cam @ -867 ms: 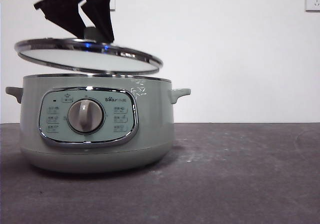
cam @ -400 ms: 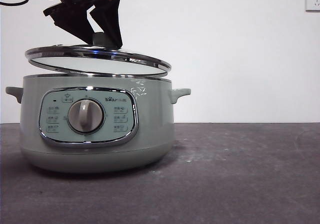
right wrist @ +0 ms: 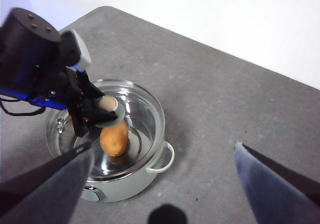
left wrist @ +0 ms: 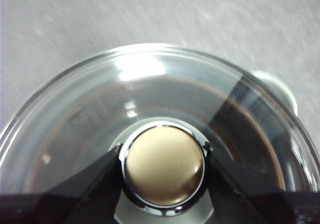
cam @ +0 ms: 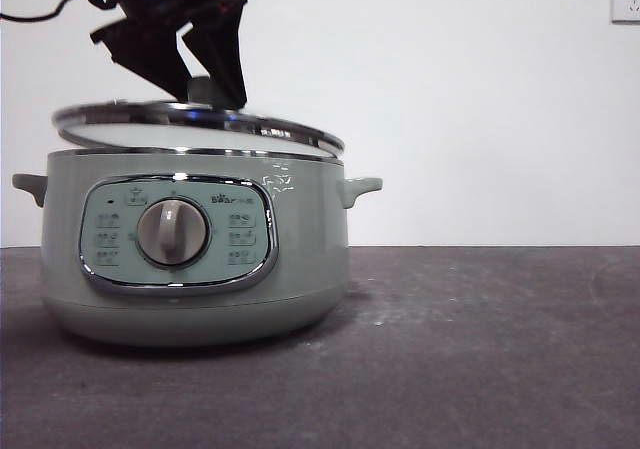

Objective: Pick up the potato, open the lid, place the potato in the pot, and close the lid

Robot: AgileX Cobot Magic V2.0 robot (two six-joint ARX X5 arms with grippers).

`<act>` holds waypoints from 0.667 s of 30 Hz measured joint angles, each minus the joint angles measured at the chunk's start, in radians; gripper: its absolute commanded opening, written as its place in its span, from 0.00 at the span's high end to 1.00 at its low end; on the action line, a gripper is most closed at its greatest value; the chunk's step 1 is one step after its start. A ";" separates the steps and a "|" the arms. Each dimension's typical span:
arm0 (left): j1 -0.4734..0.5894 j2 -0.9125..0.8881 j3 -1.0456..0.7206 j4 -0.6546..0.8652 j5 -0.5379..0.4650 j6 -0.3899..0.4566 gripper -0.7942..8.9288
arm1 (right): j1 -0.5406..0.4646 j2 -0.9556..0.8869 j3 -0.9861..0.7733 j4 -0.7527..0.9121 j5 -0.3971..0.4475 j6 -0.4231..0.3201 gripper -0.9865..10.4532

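The left tool (cam: 205, 74) is clamped on the knob (left wrist: 163, 165) of the lid (cam: 200, 127), one black jaw pressed to each side, and it holds the lid just above the pot (cam: 190, 244), tilted a little so that one edge sits nearer the chrome rim than the other. The right tool (right wrist: 165, 184) hangs high and well apart over the bench (cam: 480, 349), its jaws spread wide and empty.

The step in hand looks like closing the lid, the last of the task. To do it well, the lid should be levelled and centred over the rim before it goes down, then lowered gently so glass and chrome meet all round; the grip should open only once the lid rests by its own weight.

The potato (right wrist: 114, 137) already lies in the pot, seen through the glass: oval, orange-brown, dull-skinned against the shiny metal bowl. The lid is clear, shallow-domed glass ringed in chrome. The pot is round, smooth sage-green, with small side handles and a grey dial (cam: 171, 232). The bench is dark grey and faintly speckled.
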 measured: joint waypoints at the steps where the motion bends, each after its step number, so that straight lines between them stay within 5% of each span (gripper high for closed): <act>1: 0.000 0.007 0.000 -0.008 0.003 -0.002 0.93 | 0.000 0.000 0.000 0.000 0.000 0.000 0.50; 15: 0.000 0.026 0.015 -0.056 0.002 0.002 0.91 | 0.000 0.000 0.000 0.000 0.000 0.000 0.50; 20: 0.000 0.026 0.015 -0.055 0.002 0.002 0.56 | 0.000 0.000 0.000 -0.002 0.000 0.000 0.50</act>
